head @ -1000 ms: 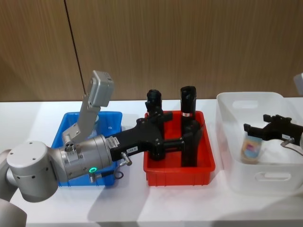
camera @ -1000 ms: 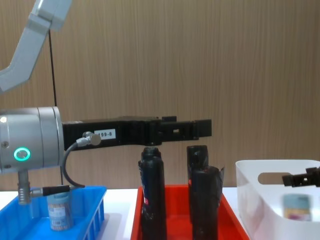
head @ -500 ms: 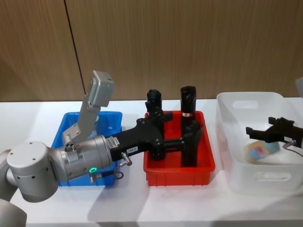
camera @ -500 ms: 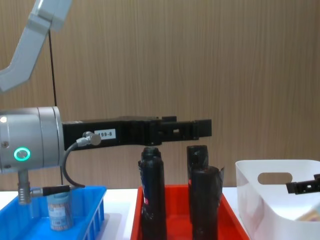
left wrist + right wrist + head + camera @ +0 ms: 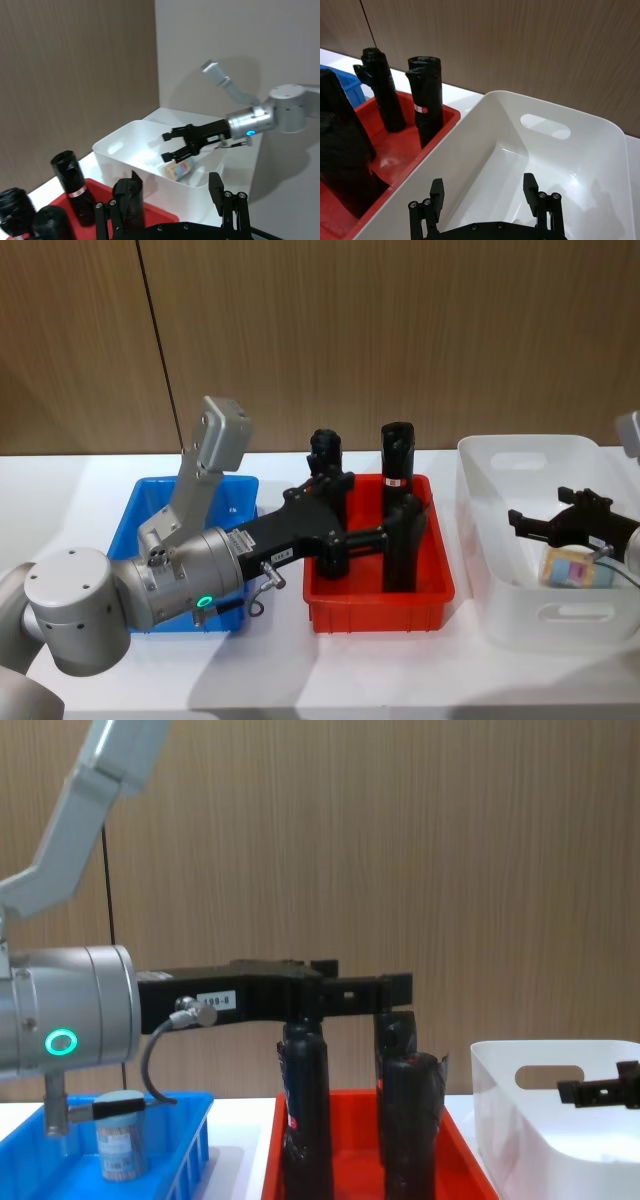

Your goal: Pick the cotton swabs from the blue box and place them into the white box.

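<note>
The right gripper (image 5: 538,506) is hanging released inside the white box (image 5: 520,625), right of the red crate (image 5: 375,615), just above a swab tub (image 5: 575,567) that is lying on its side on the box floor. The left gripper (image 5: 368,507) is hovering over the crate, fingers spread, gripping nothing. Another swab tub (image 5: 122,1135) is standing in the blue box (image 5: 185,1145), left of the crate.

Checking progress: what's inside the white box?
One cotton swab tub lies tipped over in the white box, below the open right claw. The near wall hides part of the floor.
</note>
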